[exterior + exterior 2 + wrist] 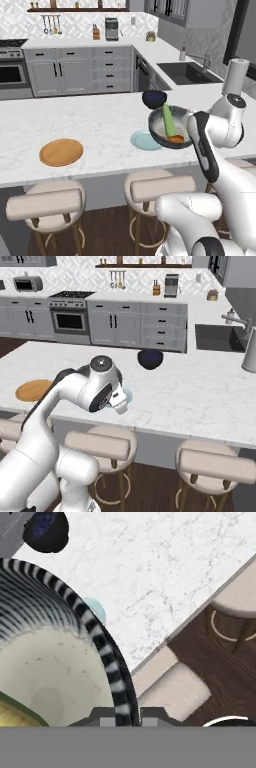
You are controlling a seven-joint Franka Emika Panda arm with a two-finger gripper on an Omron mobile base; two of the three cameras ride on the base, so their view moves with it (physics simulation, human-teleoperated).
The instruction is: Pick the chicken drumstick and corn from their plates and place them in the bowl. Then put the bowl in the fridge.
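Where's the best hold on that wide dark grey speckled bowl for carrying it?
By its rim, one finger inside the wall and one outside, as the gripper has it now. The wide dark grey speckled bowl is too broad to span, and the corn leans against its wall.

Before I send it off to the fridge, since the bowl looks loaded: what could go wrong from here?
The gripper pinches only the rim of the bowl, which appears lifted and tilted, so it may slip or tip. The corn leans against the wall and pokes above the rim; it could roll out. The drumstick may slide. The navy bowl sits close behind.
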